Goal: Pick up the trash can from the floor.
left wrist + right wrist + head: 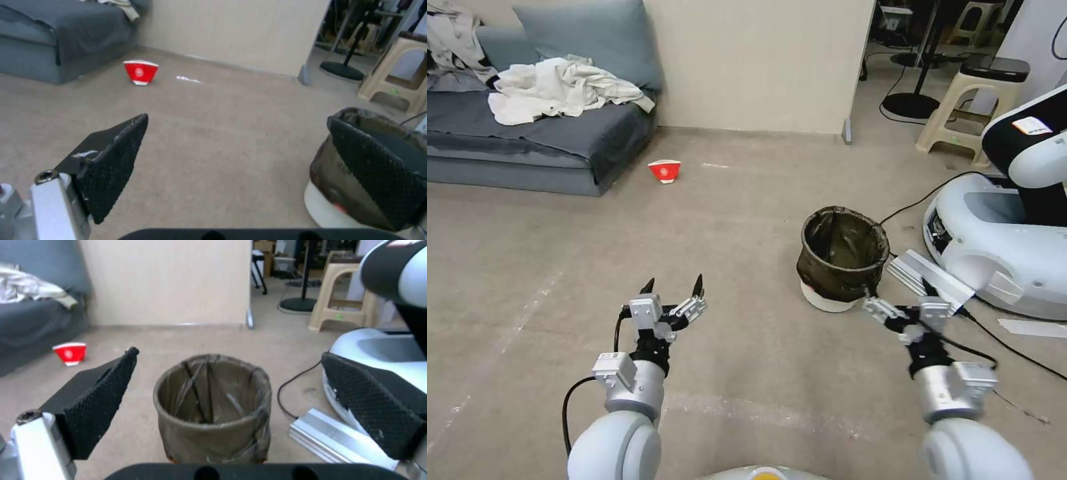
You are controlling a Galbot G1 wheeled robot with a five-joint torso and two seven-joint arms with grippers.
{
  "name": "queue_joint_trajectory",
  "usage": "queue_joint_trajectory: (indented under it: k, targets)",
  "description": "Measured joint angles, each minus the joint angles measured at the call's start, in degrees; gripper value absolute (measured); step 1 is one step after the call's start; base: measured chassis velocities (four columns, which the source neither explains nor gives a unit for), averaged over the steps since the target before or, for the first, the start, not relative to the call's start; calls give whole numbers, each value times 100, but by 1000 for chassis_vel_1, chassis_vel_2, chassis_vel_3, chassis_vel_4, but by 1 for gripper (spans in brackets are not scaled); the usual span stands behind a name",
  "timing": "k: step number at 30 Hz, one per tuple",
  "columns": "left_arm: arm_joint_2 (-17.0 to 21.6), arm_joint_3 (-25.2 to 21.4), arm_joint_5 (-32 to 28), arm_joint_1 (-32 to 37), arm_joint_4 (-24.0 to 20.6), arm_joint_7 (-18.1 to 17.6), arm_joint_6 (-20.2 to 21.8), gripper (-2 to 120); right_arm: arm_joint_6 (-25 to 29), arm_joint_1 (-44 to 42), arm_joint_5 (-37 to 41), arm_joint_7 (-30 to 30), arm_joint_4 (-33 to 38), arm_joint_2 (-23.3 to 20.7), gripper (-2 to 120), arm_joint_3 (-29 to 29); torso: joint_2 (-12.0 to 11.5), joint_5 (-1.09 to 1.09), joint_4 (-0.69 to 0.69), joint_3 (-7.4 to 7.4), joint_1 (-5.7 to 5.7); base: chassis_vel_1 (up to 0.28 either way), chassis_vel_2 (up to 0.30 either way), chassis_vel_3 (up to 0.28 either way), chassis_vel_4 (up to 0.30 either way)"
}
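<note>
At lower right, the spread, empty right gripper [904,301] nears the can [844,257]; a nudge could tip it.

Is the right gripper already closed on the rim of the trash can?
No, the right gripper is open, its two fingers spread apart in front of the trash can, which stands untouched on the floor.

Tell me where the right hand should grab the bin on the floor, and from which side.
Probably the rim of the bin, on the side nearest the robot. It stands upright and open-topped, so one finger could go inside and one outside the bag-covered wall. The right hand, open, already sits just in front of that near edge, so a short forward and downward approach looks simplest.
</note>
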Motion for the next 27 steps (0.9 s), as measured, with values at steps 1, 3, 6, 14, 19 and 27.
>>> queue_joint_trajectory:
  k: [1, 3, 6, 14, 19, 27]
  targets:
    - [43, -28, 0, 9, 42, -4, -49, 100, -37, -29, 24, -7, 60, 13, 100, 21, 0, -1, 0, 0, 0, 0, 0, 0, 0]
    - [103, -76, -2, 22, 82, -17, -110, 100, -56, -42, 37, -12, 86, 19, 100, 31, 1, 5, 2, 0, 0, 0, 0, 0, 0]
    - [173, -161, -9, 49, 139, -27, -203, 100, -59, -44, 38, -14, 90, 20, 100, 33, 0, 3, 2, 0, 0, 0, 0, 0, 0]
    - [163, -235, -8, 96, 203, 30, -392, 100, 682, -26, 436, -78, -207, -164, 100, 85, 0, 4, 2, 0, 0, 0, 0, 0, 0]
    - [137, -230, 18, 96, 206, 61, -396, 100, 1092, -17, 646, -107, -385, -266, 100, 101, 0, 3, 2, 0, 0, 0, 0, 0, 0]
    - [112, -211, 39, 95, 208, 73, -379, 100, 1148, -56, 660, -113, -390, -279, 100, 102, 0, 2, 2, 0, 0, -17, -21, -17, -16]
